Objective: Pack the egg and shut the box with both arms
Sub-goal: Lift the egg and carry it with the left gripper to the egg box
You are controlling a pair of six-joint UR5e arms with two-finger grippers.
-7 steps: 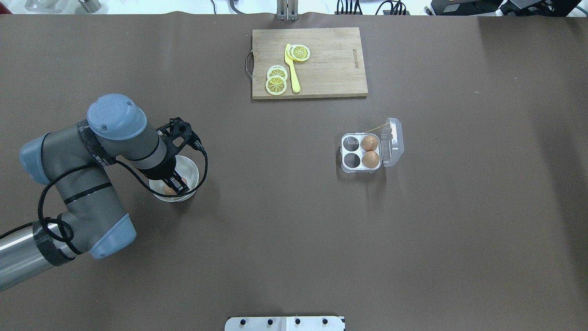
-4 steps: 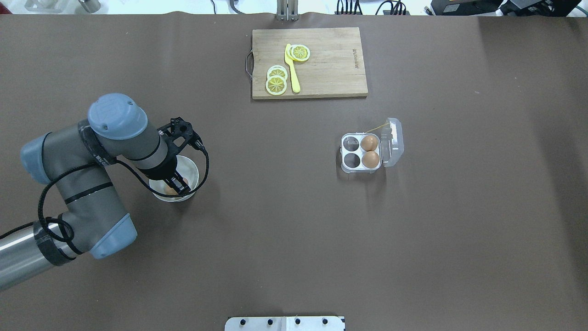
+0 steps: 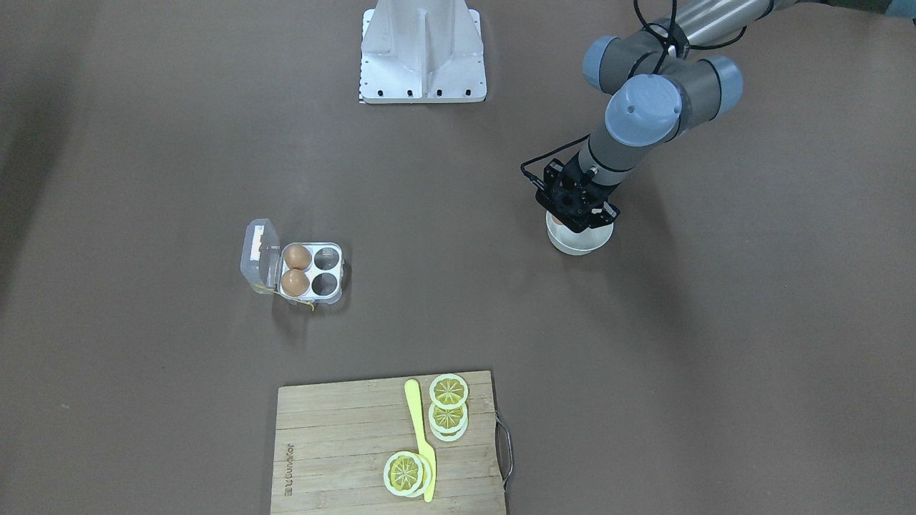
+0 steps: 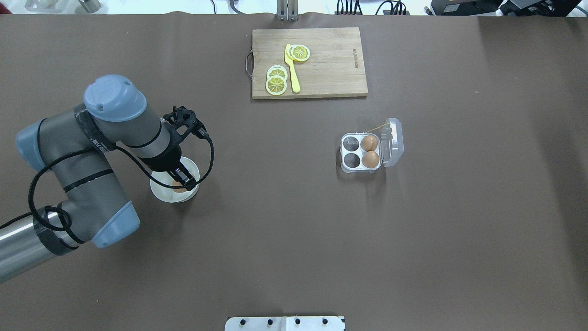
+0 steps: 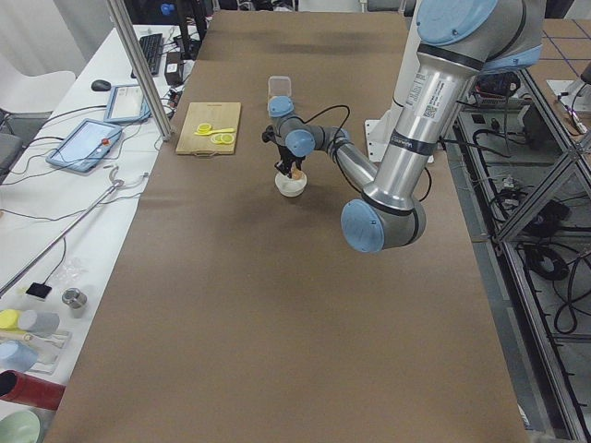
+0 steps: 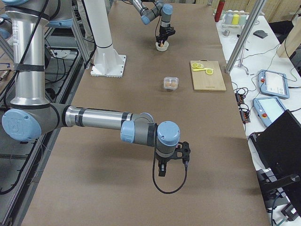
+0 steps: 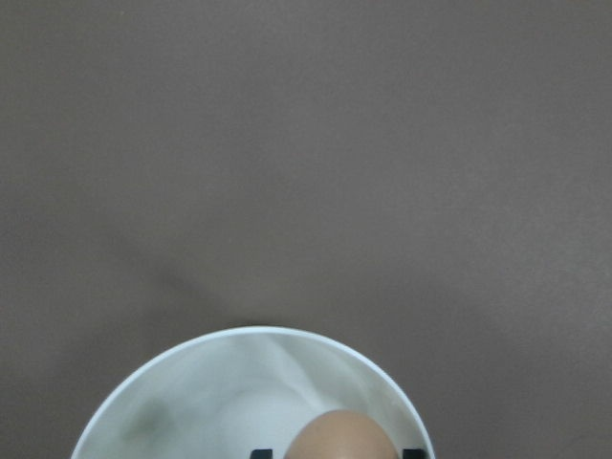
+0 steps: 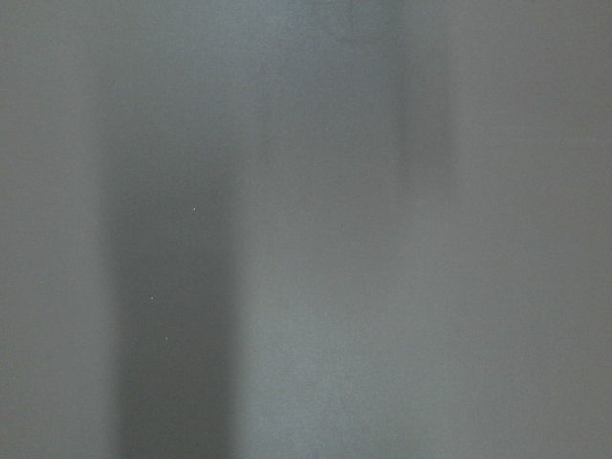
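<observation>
My left gripper (image 4: 179,181) is clamped on the egg (image 7: 339,438) at the bowl (image 4: 161,192). The box (image 4: 354,153) is at 3 o'clock, lid open. I can't tell how my right gripper (image 6: 162,169) stands.

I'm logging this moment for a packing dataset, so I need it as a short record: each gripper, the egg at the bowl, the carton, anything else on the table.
left gripper: fingers on either side of the egg, gripping it over the white bowl
right gripper: over bare table, far from the carton; open or shut cannot be told
carton: lid open, two other eggs in the cells beside the lid, two cells empty
elsewhere: cutting board with lemon slices and a yellow knife
</observation>
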